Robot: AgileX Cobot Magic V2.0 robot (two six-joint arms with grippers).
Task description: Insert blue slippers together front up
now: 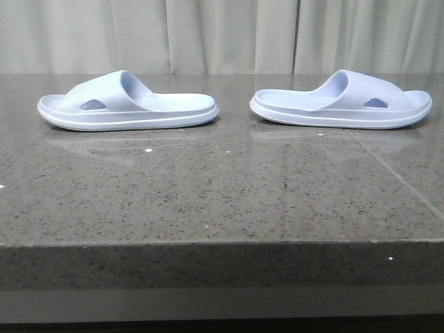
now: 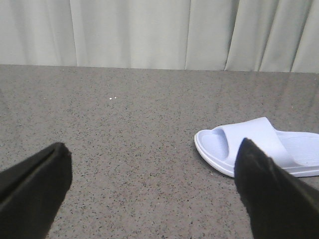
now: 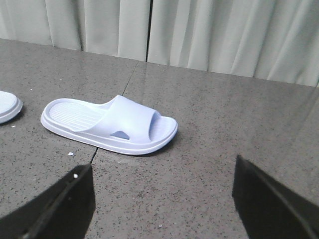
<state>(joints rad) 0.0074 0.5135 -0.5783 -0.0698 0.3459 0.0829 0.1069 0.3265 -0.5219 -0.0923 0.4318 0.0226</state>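
Two blue slippers lie flat and well apart on the worktop (image 1: 208, 201), left slipper (image 1: 128, 104) and right slipper (image 1: 341, 101). Left claw (image 2: 152, 172) spread, right claw (image 3: 162, 191) spread, both empty. Foam looks light and squashy; grab each by its sole edge.

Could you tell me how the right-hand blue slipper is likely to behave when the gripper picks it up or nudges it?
The right-hand slipper looks like thick moulded foam, so it is probably light and fairly stiff, though the strap may give when pinched. Its flat sole rests fully on the polished stone table, so a nudge would likely make it slide rather than tip or roll.
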